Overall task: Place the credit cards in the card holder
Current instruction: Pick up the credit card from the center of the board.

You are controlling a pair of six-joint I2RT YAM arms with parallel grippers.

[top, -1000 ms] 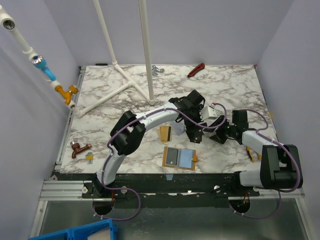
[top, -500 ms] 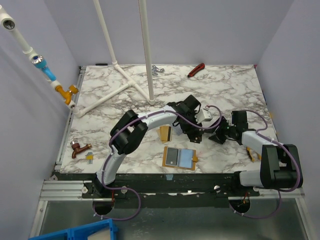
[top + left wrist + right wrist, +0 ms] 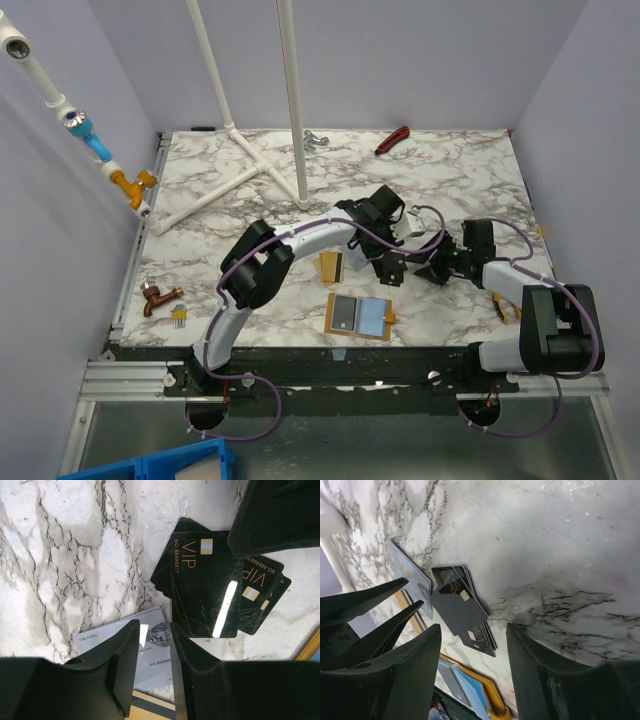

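A pale grey-blue card lies on the marble, and my left gripper hangs open right over it, a finger on each side. A gold-tan card with a dark stripe lies just beyond it and also shows in the top view. A fanned stack of black VIP cards lies beside the grey card. My right gripper is open and empty, facing the black cards from the other side. The tan card holder lies open near the front edge with a grey and a blue card in it.
A white pipe frame stands at the back left. A red-handled tool and a metal clip lie at the far edge. A brass tap lies at the left edge, and a yellow object under the right arm.
My left wrist has dropped lower and nearer, bringing its fingers down over the grey-blue card. The right gripper has shifted slightly left. The cards have not moved.
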